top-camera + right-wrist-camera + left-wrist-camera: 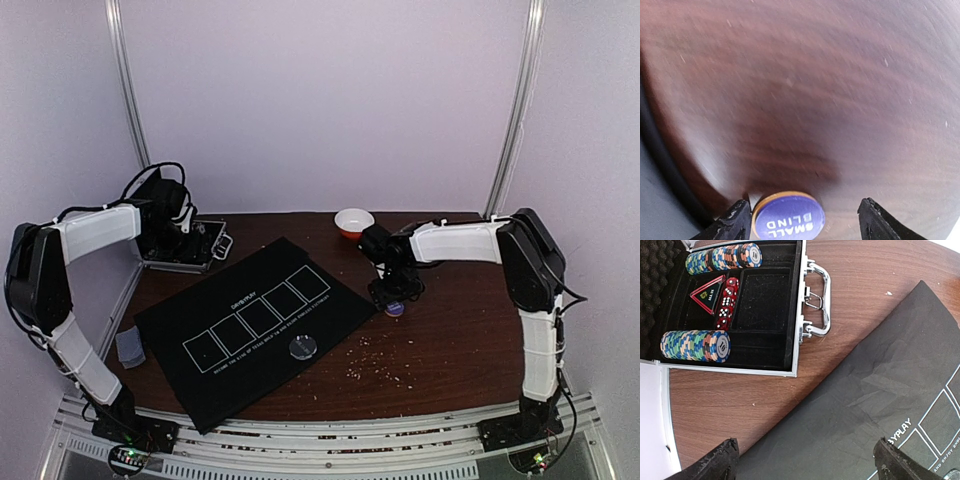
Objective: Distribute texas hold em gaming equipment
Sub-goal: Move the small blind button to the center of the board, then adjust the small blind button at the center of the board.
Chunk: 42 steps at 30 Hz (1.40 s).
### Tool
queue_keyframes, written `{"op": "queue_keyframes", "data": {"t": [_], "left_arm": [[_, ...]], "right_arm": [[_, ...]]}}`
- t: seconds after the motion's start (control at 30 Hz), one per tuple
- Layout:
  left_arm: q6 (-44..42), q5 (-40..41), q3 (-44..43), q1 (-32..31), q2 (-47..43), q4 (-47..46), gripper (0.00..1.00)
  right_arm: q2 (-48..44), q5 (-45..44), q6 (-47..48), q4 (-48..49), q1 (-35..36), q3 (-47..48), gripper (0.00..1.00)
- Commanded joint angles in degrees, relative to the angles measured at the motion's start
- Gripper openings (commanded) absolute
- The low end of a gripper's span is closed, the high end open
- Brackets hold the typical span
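A purple "SMALL BLIND" disc (788, 217) with an orange rim lies on the wooden table between the fingers of my right gripper (802, 221). The jaws are open; the disc sits near the left finger (734, 222), with a wide gap to the right one. From above, that disc (396, 309) lies right of the black five-box mat (250, 325). A clear disc (303, 348) rests on the mat's near side. My left gripper (805, 460) hangs open and empty left of the mat's far corner (865, 390). Beside it an open case (797, 310) holds striped poker chips (695, 345) and red dice (726, 302).
A white bowl with an orange base (354, 221) stands at the back, behind the right gripper. A grey-blue card pack (130, 346) lies off the mat's left edge. Crumbs (380, 365) dot the wood right of the mat. The case's handle (821, 300) points toward the mat.
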<state>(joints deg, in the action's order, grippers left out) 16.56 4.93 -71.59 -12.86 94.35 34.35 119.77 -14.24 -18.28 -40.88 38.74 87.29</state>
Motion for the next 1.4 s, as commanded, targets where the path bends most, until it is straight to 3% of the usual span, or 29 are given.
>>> {"op": "queue_keyframes", "data": {"t": [0.0,0.23,0.47,0.97,1.37], "left_arm": [[-0.53,-0.36,-1.36,-0.08,0.47,-1.48,0.98],[-0.41,-0.86,-1.68,-0.06,0.89,-1.47,0.98],[-0.41,-0.66,-1.40,-0.05,0.52,-1.56,0.97],[-0.88,0.60,-0.83,0.01,-0.22,-1.52,0.98],[-0.88,-0.01,-0.58,-0.10,-0.12,-1.83,0.98]], "right_arm": [[-1.82,-1.95,0.00,-5.41,-1.29,-4.48,0.77],[-7.29,10.18,2.83,0.08,-4.37,-8.70,0.78],[-8.20,17.87,2.90,6.30,-7.67,-11.58,0.67],[-6.15,9.23,3.32,2.76,-6.50,-7.71,0.48],[-4.92,11.83,2.85,0.95,-5.44,-7.66,0.53]]}}
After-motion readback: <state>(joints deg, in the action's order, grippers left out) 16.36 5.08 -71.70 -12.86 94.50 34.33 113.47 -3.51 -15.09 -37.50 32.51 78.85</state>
